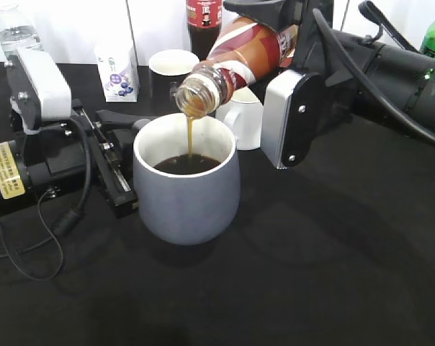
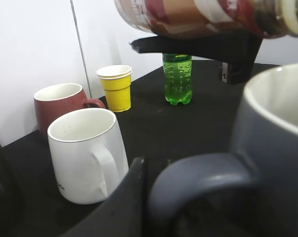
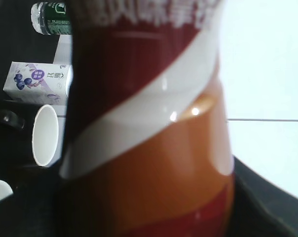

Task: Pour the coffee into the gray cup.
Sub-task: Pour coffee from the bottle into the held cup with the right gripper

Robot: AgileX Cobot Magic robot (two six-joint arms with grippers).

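Right now you have two arms in view and several containers on the black table [image 1: 333, 274]. Your right gripper [image 1: 286, 43] is clamped on the coffee bottle [image 1: 235, 61], tipped mouth-down above the gray cup [image 1: 187, 194], and a thin brown stream falls into dark liquid already pooled inside. Your left gripper [image 1: 131, 128] sits at the cup's handle [image 2: 198, 180]; whether it grips, you cannot tell. Count four other mugs and cups: a white mug [image 2: 87, 155], a maroon mug [image 2: 60, 106], a black mug [image 1: 171, 72] and stacked yellow paper cups [image 2: 117, 88]. Beyond stand a green soda bottle [image 2: 178, 79] and a blueberry-printed carton [image 1: 117, 68]. No label text is readable.
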